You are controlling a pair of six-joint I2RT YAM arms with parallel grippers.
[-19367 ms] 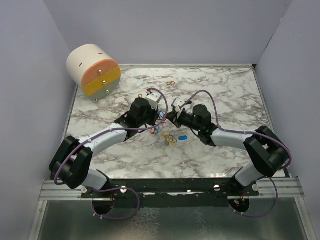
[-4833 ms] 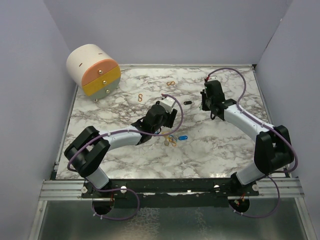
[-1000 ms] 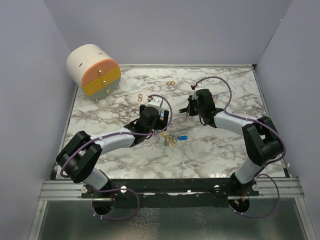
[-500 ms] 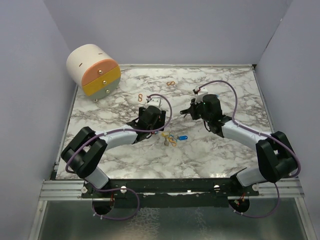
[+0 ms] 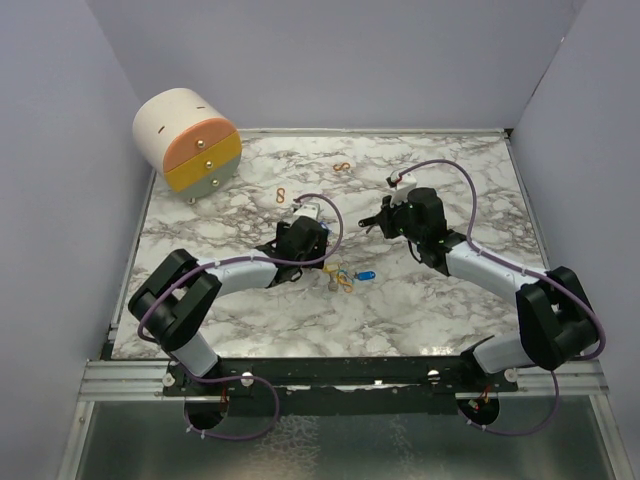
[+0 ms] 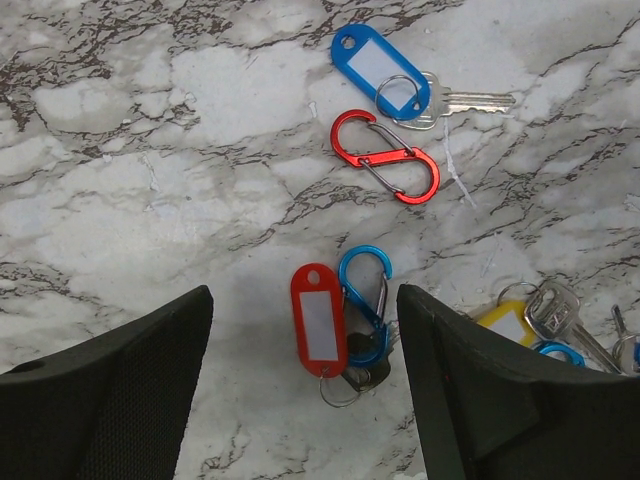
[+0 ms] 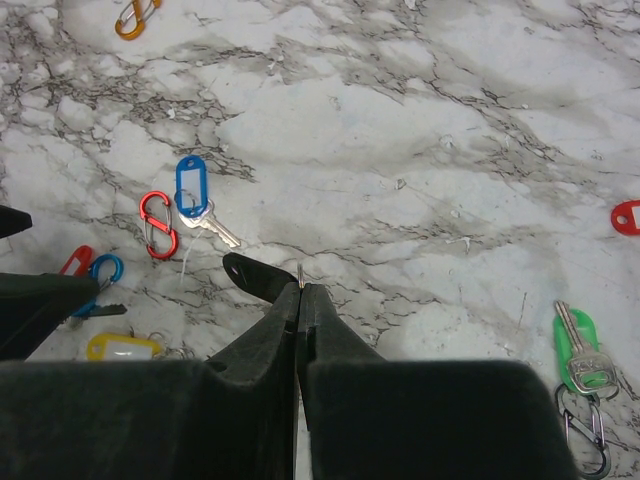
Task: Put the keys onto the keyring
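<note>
Several keys lie in a cluster mid-table. In the left wrist view I see a red-tagged key clipped on a blue carabiner keyring. A blue-tagged key, a red carabiner and a yellow-tagged key lie near it. My left gripper is open, its fingers straddling the red tag and blue carabiner just above the table. My right gripper is shut on a thin metal ring with a black tag sticking out to the left. It hovers right of the cluster.
A round cream drawer unit stands at the back left. Two orange carabiners lie behind the arms. A green-tagged key, a dark carabiner and another red tag lie to the right.
My left gripper has lowered onto the key cluster and its fingers have opened wide. The right arm has swung slightly right, still shut on the black-tagged ring.
</note>
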